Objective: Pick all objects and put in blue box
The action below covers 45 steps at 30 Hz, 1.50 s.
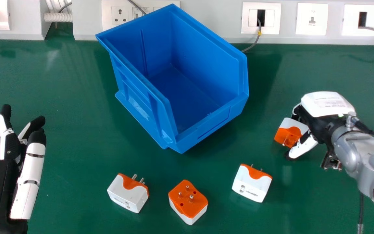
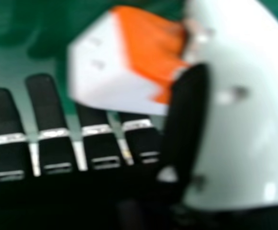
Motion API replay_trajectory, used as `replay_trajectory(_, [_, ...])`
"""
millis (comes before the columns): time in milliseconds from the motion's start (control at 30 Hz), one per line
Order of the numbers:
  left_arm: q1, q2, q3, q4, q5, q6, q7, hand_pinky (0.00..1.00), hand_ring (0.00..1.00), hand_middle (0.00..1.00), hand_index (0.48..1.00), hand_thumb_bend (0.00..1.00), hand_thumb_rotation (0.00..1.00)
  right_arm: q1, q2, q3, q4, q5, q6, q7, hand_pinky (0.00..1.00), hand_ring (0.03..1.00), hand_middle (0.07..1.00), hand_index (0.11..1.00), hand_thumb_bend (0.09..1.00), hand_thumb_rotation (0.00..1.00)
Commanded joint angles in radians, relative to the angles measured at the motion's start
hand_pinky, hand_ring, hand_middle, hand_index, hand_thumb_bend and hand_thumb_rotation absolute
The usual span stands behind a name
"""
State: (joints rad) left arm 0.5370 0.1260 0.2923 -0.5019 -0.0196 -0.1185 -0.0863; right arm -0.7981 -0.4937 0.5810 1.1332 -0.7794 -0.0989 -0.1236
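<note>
- Closest to the head camera, toward the bottom-left corner, my left hand [image 1: 2,188] is hovering well apart from the blue box [image 1: 206,128], on its left side, with its fingers spread and pointing away from me.
- On the near side of the blue box, the middle adapter [image 1: 188,200] is lying on the green worktop [image 1: 60,81], its orange pronged face turning up toward me.
- Nearer the blue box's left side, the leftmost adapter [image 1: 127,195] is sitting apart from it, with its prongs pointing away from me.
- Toward the near right of the blue box, the rightmost loose adapter [image 1: 252,183] is sitting with its white socket face toward me and its prongs pointing away.
- Off to the right of the blue box, my right hand [image 1: 328,104] is pinching the held adapter [image 1: 297,123] between thumb [image 2: 189,110] and fingers [image 2: 45,108]; I'm seeing it outside the box, and I cannot tell whether it is touching the worktop.
- Behind the blue box, white wall sockets [image 1: 312,19] are lining the trunking, and a grey cable [image 1: 254,44] is hanging from one of them.
</note>
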Motion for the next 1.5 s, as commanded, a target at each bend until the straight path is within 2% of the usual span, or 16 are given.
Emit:
replay_trajectory(0, [0.0,-0.005,-0.001,-0.03,0.0,-0.001,0.006,0.91,0.92,0.92,0.905,0.32,0.95,0.045,-0.017,0.018,0.019,-0.024,0.026,-0.003,0.39,0.505,0.58,0.494,0.482,0.16])
replay_trajectory(167, [-0.003,-0.008,-0.005,-0.029,0.003,0.008,0.008,0.93,0.93,0.93,0.908,0.26,0.95,0.053,-0.012,0.003,0.01,-0.003,0.045,-0.008,0.41,0.522,0.586,0.493,0.483,0.17])
replay_trajectory(267, [-0.004,-0.011,-0.009,-0.033,0.011,0.013,0.011,0.94,0.93,0.93,0.912,0.25,0.95,0.063,-0.013,-0.011,0.0,0.018,0.034,-0.023,0.43,0.542,0.603,0.493,0.481,0.16])
replay_trajectory(433, [-0.016,-0.009,-0.011,-0.02,0.019,0.004,0.01,0.9,0.92,0.92,0.906,0.26,0.95,0.079,-0.01,-0.044,-0.013,0.053,0.022,-0.051,0.44,0.552,0.62,0.493,0.48,0.15])
replay_trajectory(500, [-0.016,-0.01,-0.013,-0.018,0.024,0.006,0.01,0.9,0.92,0.93,0.908,0.26,0.96,0.085,-0.013,-0.052,-0.023,0.063,0.018,-0.059,0.44,0.552,0.621,0.493,0.478,0.15])
replay_trajectory(633, [-0.015,-0.015,-0.016,-0.015,0.024,0.007,0.01,0.91,0.93,0.93,0.908,0.27,0.96,0.104,-0.019,-0.082,-0.052,0.087,0.018,-0.065,0.44,0.552,0.618,0.493,0.477,0.15])
replay_trajectory(733, [-0.01,-0.019,-0.018,-0.015,0.036,0.003,0.014,0.91,0.93,0.93,0.912,0.3,0.96,0.132,-0.036,-0.118,-0.098,0.117,-0.005,-0.068,0.44,0.55,0.616,0.493,0.477,0.15])
replay_trajectory(867, [-0.011,-0.023,-0.017,-0.008,0.026,0.0,0.011,0.93,0.94,0.93,0.917,0.28,0.97,0.223,-0.084,-0.183,-0.279,0.156,-0.001,-0.04,0.44,0.543,0.604,0.492,0.478,0.15])
replay_trajectory(933, [-0.013,-0.026,-0.017,-0.004,0.025,-0.002,0.013,0.94,0.94,0.93,0.917,0.26,0.98,0.286,-0.107,-0.219,-0.396,0.165,0.015,-0.035,0.42,0.528,0.59,0.492,0.478,0.15])
replay_trajectory(967, [-0.014,-0.026,-0.017,-0.002,0.026,-0.003,0.014,0.94,0.94,0.93,0.918,0.25,0.99,0.323,-0.117,-0.242,-0.457,0.171,0.013,-0.042,0.38,0.482,0.552,0.491,0.48,0.15])
replay_trajectory(1100, [-0.021,-0.027,-0.014,0.014,0.034,-0.019,0.02,0.93,0.93,0.93,0.915,0.27,1.0,0.468,-0.134,-0.33,-0.697,0.178,0.026,-0.065,0.15,0.201,0.271,0.473,0.484,0.14])
replay_trajectory(1200, [-0.022,-0.028,-0.015,0.015,0.029,-0.017,0.021,0.92,0.93,0.93,0.912,0.27,1.0,0.557,-0.127,-0.383,-0.852,0.174,0.029,-0.072,0.08,0.113,0.163,0.47,0.486,0.14])
replay_trajectory(1333, [-0.025,-0.03,-0.016,0.019,0.03,-0.019,0.026,0.91,0.93,0.92,0.91,0.25,0.99,0.635,-0.094,-0.432,-1.047,0.172,0.058,-0.045,0.05,0.081,0.124,0.469,0.486,0.14])
replay_trajectory(1467, [-0.024,-0.032,-0.021,0.023,0.031,-0.025,0.027,0.92,0.93,0.92,0.91,0.26,0.98,0.67,-0.056,-0.447,-1.197,0.173,0.084,-0.002,0.05,0.081,0.125,0.47,0.485,0.14])
